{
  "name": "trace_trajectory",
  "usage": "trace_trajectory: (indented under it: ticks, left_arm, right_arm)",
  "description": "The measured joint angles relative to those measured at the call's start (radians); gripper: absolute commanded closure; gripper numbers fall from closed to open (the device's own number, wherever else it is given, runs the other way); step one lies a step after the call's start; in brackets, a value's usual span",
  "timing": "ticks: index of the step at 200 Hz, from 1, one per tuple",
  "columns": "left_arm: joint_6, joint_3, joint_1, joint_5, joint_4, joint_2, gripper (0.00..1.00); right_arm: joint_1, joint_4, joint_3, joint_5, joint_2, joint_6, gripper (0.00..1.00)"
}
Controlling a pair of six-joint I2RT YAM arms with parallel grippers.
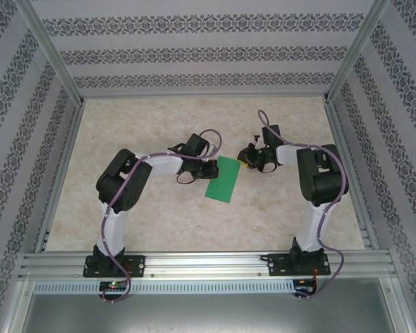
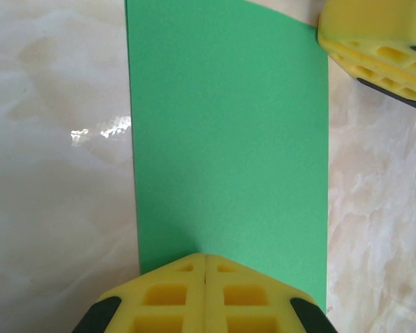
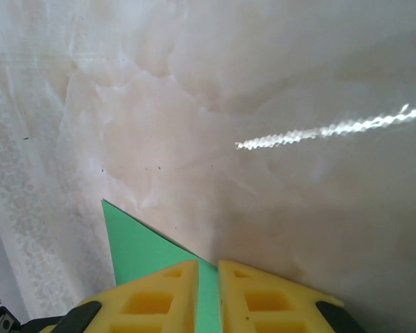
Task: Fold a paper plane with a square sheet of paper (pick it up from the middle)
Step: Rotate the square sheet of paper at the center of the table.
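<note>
Green sheet of paper (image 1: 222, 179) (image 2: 229, 139) (image 3: 135, 243) flat on table (image 1: 159, 229), between both claws. Left gripper (image 1: 206, 169) (image 2: 205, 277): pads fully together, tips on sheet's near edge. Right gripper (image 1: 248, 161) (image 3: 208, 291): narrow gap, tips at opposite corner; grip unconfirmed.

A pale marble-patterned tabletop (image 1: 159, 229) is spreading across the floor of the cell, and light is glinting off it in a bright streak (image 3: 333, 130). Wallpapered walls (image 1: 208, 52) with dark floral bands are enclosing it on three sides. Aluminium posts (image 1: 52, 48) are rising at the back corners, and a grooved aluminium rail (image 1: 208, 262) is running along the near edge.
</note>
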Motion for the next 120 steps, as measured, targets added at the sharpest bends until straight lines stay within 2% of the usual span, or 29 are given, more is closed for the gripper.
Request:
trace_trajectory:
  ticks: [32, 67, 77, 120]
  left_arm:
    - [-0.001, -0.001, 0.0, 0.0, -0.003, -0.003, 0.98]
    - [-0.012, -0.027, -0.008, 0.0, -0.003, -0.024, 0.88]
    - [-0.019, -0.04, -0.011, 0.0, -0.003, -0.033, 0.83]
    - [-0.05, -0.105, -0.017, -0.038, -0.004, -0.132, 0.69]
  right_arm:
    - [0.003, -0.027, 0.038, -0.013, 0.019, -0.022, 0.82]
    - [0.043, -0.111, 0.135, -0.029, 0.067, -0.095, 0.8]
    - [0.051, -0.132, 0.149, -0.03, 0.068, -0.11, 0.8]
    - [0.062, -0.212, 0.126, -0.005, -0.018, -0.135, 0.66]
